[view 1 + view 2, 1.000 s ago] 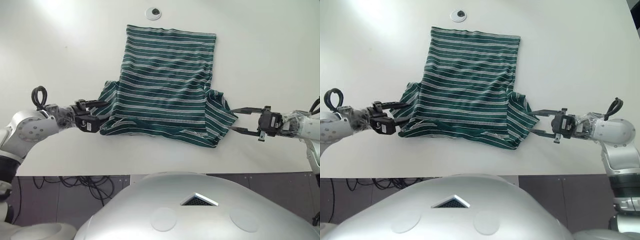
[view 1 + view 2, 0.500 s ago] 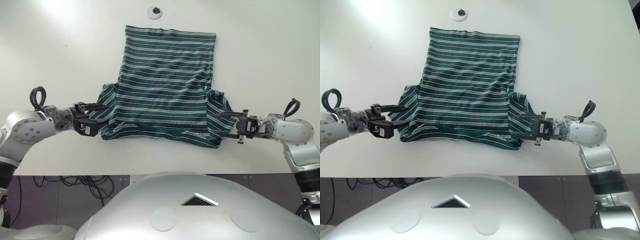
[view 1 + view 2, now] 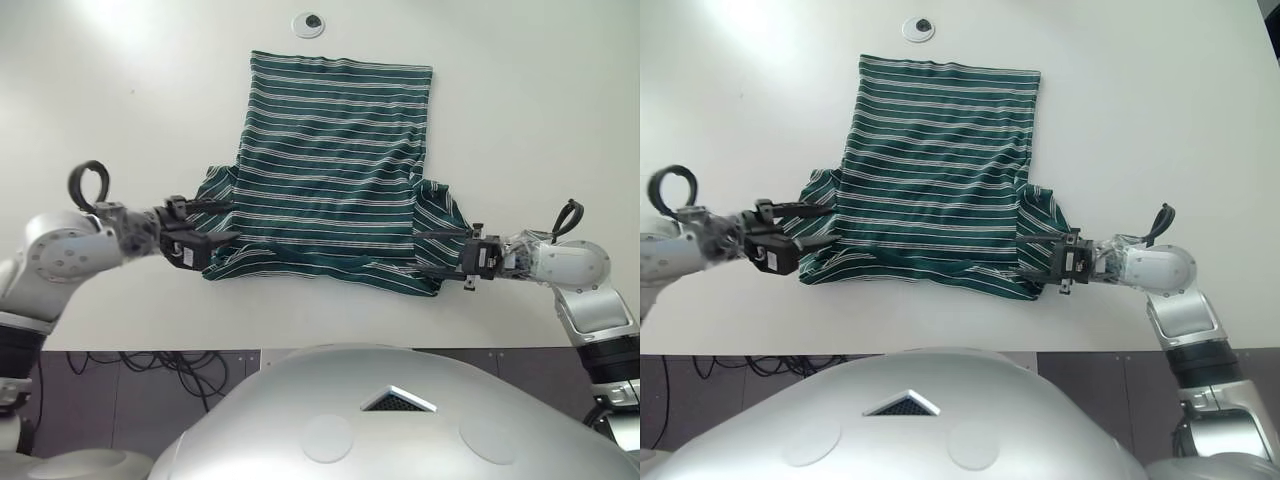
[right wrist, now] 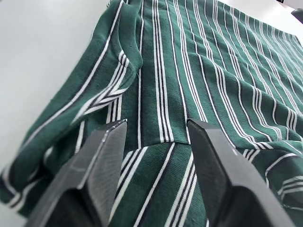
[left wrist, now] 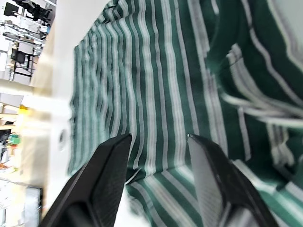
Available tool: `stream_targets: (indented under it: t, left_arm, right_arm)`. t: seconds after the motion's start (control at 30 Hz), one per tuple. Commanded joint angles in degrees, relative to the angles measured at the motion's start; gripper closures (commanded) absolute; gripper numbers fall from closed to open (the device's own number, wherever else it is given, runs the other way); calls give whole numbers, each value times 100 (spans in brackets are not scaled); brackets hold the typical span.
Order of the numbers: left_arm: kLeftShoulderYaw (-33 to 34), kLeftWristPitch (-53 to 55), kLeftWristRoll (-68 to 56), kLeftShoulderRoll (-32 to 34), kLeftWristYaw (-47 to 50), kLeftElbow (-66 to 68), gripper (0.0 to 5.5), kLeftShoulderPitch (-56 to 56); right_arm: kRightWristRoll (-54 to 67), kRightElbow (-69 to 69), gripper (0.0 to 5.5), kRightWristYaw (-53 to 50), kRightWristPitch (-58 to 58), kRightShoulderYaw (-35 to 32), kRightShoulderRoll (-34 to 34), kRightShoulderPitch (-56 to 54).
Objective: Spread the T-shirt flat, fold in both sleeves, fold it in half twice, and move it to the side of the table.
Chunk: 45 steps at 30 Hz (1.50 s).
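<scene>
The T-shirt (image 3: 330, 170) lies mostly flat in the middle of the surface (image 3: 540, 120), green with white stripes, but both sleeves (image 3: 440, 215) are bunched up (no folds done yet, and no move to the side). My left claw (image 3: 215, 222) and right claw (image 3: 432, 250) sit at one sleeve each, both open.

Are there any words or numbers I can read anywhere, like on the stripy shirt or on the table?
No text can be read anywhere.
T-shirt: only white stripes on green, with no print, number or tag showing.
Small round disc on the table: it has a dark middle, and no writing can be made out.
Room clutter behind the table in the left wrist view: too blurred to read.
</scene>
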Motion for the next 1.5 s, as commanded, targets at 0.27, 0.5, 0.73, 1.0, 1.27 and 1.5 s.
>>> stream_targets:
  t: [0.27,0.5,0.73,1.0,1.27,1.5]
  left_arm:
    - [-88,91,-287,-121,-263,-325,334,348]
    - [99,190,-334,-99,-315,-668,334,533]
    - [52,201,-405,-29,-500,-799,334,1067]
    - [112,379,-933,59,-869,-1196,334,1548]
    - [565,616,-1562,-68,-892,-1435,334,1448]
    - [1781,1655,-3197,-459,-676,-1095,334,1776]
  right_arm:
    - [92,-198,319,343,-32,146,-213,179]
    - [142,-372,319,553,36,168,-328,382]
    - [343,-641,319,738,206,172,-487,637]
    - [731,-1022,319,947,417,94,-541,833]
    - [336,-449,319,497,127,-187,-449,471]
    - [-216,644,319,374,-182,-285,-679,286]
